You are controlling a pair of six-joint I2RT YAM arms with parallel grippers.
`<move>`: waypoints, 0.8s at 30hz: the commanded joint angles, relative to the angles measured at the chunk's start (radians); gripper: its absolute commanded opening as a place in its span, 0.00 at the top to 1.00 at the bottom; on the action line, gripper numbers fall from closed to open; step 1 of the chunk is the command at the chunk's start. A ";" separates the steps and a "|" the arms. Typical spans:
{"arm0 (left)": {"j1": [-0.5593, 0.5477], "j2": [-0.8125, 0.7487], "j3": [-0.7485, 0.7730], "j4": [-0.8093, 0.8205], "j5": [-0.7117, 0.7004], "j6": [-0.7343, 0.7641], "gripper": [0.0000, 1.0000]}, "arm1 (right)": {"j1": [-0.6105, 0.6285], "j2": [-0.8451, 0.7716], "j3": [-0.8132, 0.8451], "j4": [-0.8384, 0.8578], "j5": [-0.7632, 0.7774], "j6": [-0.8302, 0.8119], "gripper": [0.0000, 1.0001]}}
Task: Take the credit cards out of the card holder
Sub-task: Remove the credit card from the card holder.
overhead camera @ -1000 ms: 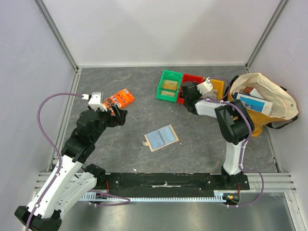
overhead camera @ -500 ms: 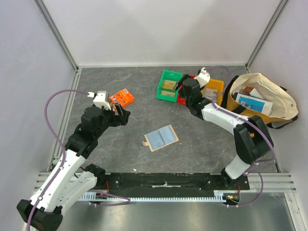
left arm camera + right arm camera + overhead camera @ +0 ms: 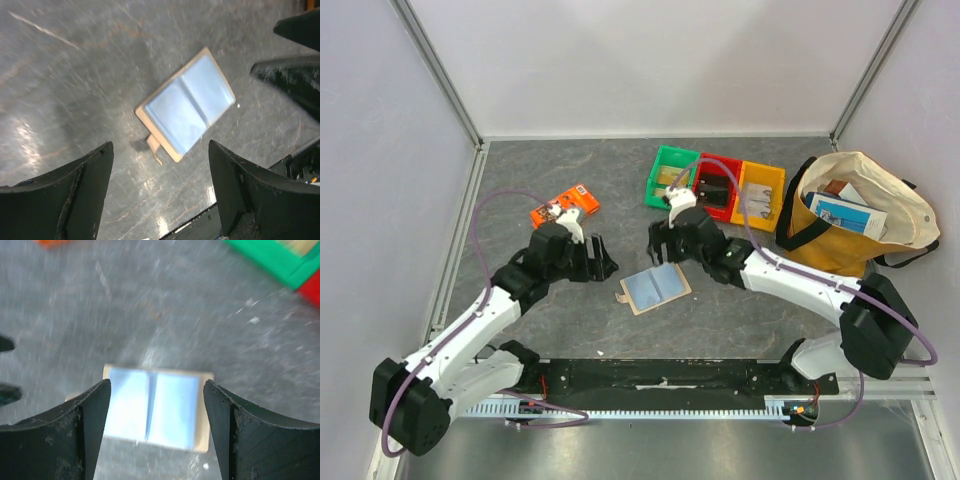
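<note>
The card holder (image 3: 656, 287) lies open and flat on the grey table, tan-rimmed, with its little tab (image 3: 623, 297) at the lower left. Two pale blue faces fill its halves; I cannot tell the cards from the lining, and no loose card shows. My left gripper (image 3: 601, 263) is open, just left of the holder. In the left wrist view the holder (image 3: 187, 102) lies ahead of the open gripper (image 3: 160, 200). My right gripper (image 3: 660, 246) is open, just above the holder. In the right wrist view the holder (image 3: 157, 407) lies between its fingers (image 3: 60, 440), below them.
An orange packet (image 3: 564, 207) lies at the back left. Green (image 3: 672, 178), red (image 3: 717, 187) and yellow (image 3: 760, 192) bins stand in a row at the back. A tan tote bag (image 3: 860, 215) with items sits at the right.
Both arms have swung in toward the card holder: the left from beside the orange packet, the right from the bins. The holder has not moved.
</note>
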 commanded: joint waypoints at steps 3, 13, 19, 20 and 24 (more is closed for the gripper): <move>-0.081 0.003 -0.157 0.150 0.031 -0.185 0.19 | 0.140 -0.024 -0.078 -0.064 -0.066 -0.096 0.18; -0.101 0.090 -0.283 0.302 0.053 -0.248 0.30 | 0.240 0.132 -0.059 -0.027 -0.012 -0.106 0.21; -0.112 0.138 -0.315 0.365 0.062 -0.271 0.34 | 0.256 0.206 -0.059 0.006 0.015 -0.088 0.21; -0.113 0.149 -0.316 0.370 0.065 -0.273 0.34 | 0.259 0.214 -0.058 0.006 0.014 -0.087 0.21; -0.124 0.181 -0.319 0.413 0.080 -0.277 0.39 | 0.269 0.227 -0.050 0.019 -0.009 -0.082 0.24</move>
